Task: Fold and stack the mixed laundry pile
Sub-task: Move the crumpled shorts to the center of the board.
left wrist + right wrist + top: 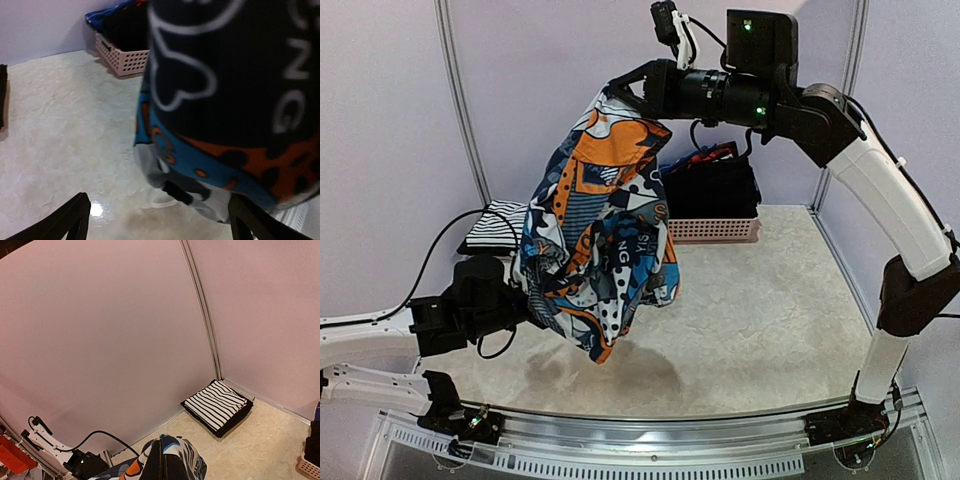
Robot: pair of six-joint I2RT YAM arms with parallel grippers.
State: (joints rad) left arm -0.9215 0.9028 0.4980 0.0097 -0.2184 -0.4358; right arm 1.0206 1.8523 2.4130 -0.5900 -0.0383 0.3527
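Far left, the left gripper (159, 210) sits low with its jaws spread wide and nothing in them, right by the hem of the hanging cloth. In the back-left corner, a folded white garment with thin black stripes (498, 222) lies on a folded black one on the pale bench (770, 310). In the middle, the busy blue-orange-white-black graphic print garment (600, 230) dangles in mid-air. The closed right gripper (617, 92) pinches its top. Further right, the pink latticed plastic basket (715, 230) holds black clothes (710, 188) with bits of blue and red.

Pale marbled table (770, 320) — pink basket (713, 230) at back, striped-topped folded stack (495, 225) back-left.
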